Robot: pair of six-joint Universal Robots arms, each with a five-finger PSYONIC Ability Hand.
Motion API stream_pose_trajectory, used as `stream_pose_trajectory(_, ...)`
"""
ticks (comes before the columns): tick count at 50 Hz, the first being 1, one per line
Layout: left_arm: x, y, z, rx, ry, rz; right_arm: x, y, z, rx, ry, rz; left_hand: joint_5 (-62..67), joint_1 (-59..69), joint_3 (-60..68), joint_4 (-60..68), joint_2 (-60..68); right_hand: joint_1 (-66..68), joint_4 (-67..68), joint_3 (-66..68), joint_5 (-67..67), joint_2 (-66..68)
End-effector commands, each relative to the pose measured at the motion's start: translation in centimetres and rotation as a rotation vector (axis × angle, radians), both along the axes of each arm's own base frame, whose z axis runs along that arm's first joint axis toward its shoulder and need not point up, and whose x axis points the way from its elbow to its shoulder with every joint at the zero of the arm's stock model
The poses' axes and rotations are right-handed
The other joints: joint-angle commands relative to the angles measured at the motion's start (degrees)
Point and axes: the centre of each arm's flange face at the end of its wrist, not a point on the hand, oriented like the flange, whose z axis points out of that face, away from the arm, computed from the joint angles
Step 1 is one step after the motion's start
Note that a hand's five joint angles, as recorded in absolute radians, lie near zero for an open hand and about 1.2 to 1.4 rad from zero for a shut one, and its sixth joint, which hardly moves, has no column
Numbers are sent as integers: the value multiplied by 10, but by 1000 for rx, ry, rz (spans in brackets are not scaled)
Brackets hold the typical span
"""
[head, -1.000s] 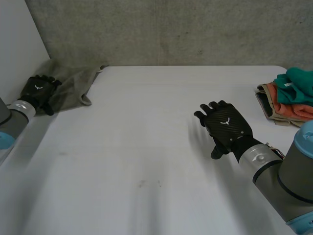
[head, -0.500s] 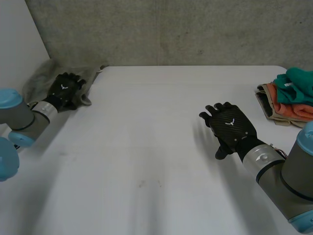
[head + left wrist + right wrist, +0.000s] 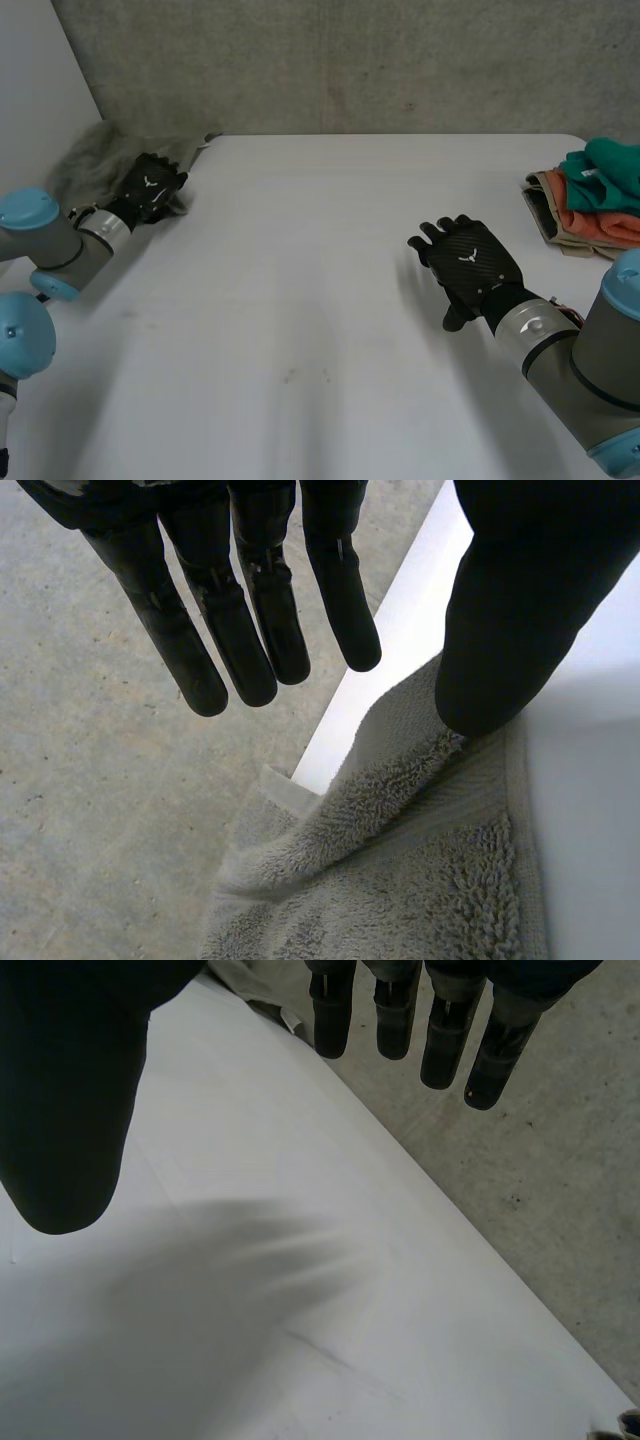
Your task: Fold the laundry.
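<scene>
At the table's far left corner: my left hand [image 3: 150,188] lies on a grey towel [image 3: 98,155], which is bunched up on the white table [image 3: 300,320].
Left hand, state: released. In my left wrist view the fingers [image 3: 255,620] reach out straight, set apart from the thumb, and grasp nothing.
Left thumb: its tip sits at the towel's looped pile, close to a hemmed edge. I cannot tell whether it presses down or only hovers.
Left fingers: they point out past the table's edge, with the concrete floor [image 3: 100,810] below them.
Grey towel, lie: rumpled, with 1 fold raised beneath my thumb and part of the cloth drooping over the table's edge.
Right hand [image 3: 468,262]: held palm down over bare tabletop on the right half, well apart from the towel.
Right hand, state: also released. My right wrist view shows straight fingers and a widely spread thumb with nothing between them.
Clothes pile [image 3: 590,200]: teal on top, orange beneath, beige at the bottom. It is stacked at the table's right edge, near my right hand but not touching it.
Backdrop: a rough concrete floor [image 3: 350,60] behind the table's far edge.
</scene>
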Motion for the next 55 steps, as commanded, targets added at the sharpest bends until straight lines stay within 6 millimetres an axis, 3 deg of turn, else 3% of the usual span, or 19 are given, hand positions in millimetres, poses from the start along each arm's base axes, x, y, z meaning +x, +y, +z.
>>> stream_pose_trajectory(1, 0, -3, -3, -36, -23, -1, 0, 0, -1, 4, 2, 1, 70, 67, 67, 65, 66, -17, -34, -23, -33, -28)
stream_pose_trajectory(14, 1, -3, -14, -87, -96, 6, 0, -1, -2, 5, 6, 1, 92, 89, 89, 86, 87, -17, -34, -23, -33, -28)
stream_pose_trajectory(20, 0, -3, -17, -101, -119, 6, 0, -1, -3, 4, 8, 1, 218, 215, 215, 212, 213, -17, -34, -23, -33, -28)
stream_pose_trajectory(22, 0, -2, -19, -109, -131, 4, 0, -1, -3, 5, 8, 1, 323, 320, 320, 318, 319, -17, -34, -23, -33, -28)
stream_pose_trajectory(30, -10, 10, -31, -155, -255, -3, -1, -3, -2, 2, 7, -5, 331, 327, 328, 325, 326, -17, -34, -23, -33, -28)
stream_pose_trajectory(33, -17, 18, -17, -160, -274, -17, -3, -5, -1, 1, 7, -13, 331, 327, 328, 325, 326, -17, -34, -23, -33, -28)
stream_pose_trajectory(34, -21, 26, 1, -163, -280, -28, -3, -5, -1, 2, 5, -15, 331, 327, 328, 325, 326, -17, -34, -23, -33, -28)
stream_pose_trajectory(36, -23, 34, 12, -151, -274, -34, -4, -5, -1, 1, 7, -16, 331, 327, 328, 325, 326, -17, -34, -23, -33, -28)
stream_pose_trajectory(37, -30, 44, 30, -155, -264, -43, -4, -5, -1, 1, 7, -16, 331, 327, 328, 325, 326, -17, -34, -23, -33, -28)
stream_pose_trajectory(40, -54, 68, 56, -165, -244, -91, -4, -6, -1, 0, 5, -18, 331, 327, 328, 325, 326, -17, -34, -23, -33, -28)
stream_pose_trajectory(41, -72, 91, 69, -154, -230, -136, -4, -6, -1, 0, 5, -18, 331, 327, 328, 325, 326, -17, -34, -23, -33, -28)
stream_pose_trajectory(44, -95, 128, 85, -126, -209, -202, -5, -6, 0, -1, 5, -22, 331, 327, 328, 325, 326, -17, -34, -23, -33, -28)
stream_pose_trajectory(45, -109, 153, 94, -106, -195, -245, -6, -7, 0, -1, 5, -25, 331, 327, 328, 325, 326, -17, -34, -23, -33, -28)
stream_pose_trajectory(48, -127, 193, 107, -68, -164, -313, -12, -12, 2, -4, 4, -48, 331, 327, 328, 325, 326, -17, -34, -23, -33, -28)
stream_pose_trajectory(49, -143, 225, 113, -30, -136, -378, -14, -13, 3, -7, 3, -54, 331, 327, 328, 325, 326, -17, -34, -23, -33, -28)
stream_pose_trajectory(52, -166, 272, 116, 39, -90, -480, -18, -16, 6, -14, 1, -70, 331, 327, 328, 325, 326, -17, -34, -23, -33, -28)
stream_pose_trajectory(53, -179, 301, 116, 91, -62, -541, -20, -17, 6, -15, -1, -76, 331, 327, 328, 325, 326, -17, -34, -23, -33, -28)
stream_pose_trajectory(55, -191, 324, 114, 137, -36, -584, -25, -22, 7, -18, -1, -95, 331, 327, 328, 325, 326, -17, -34, -23, -33, -28)
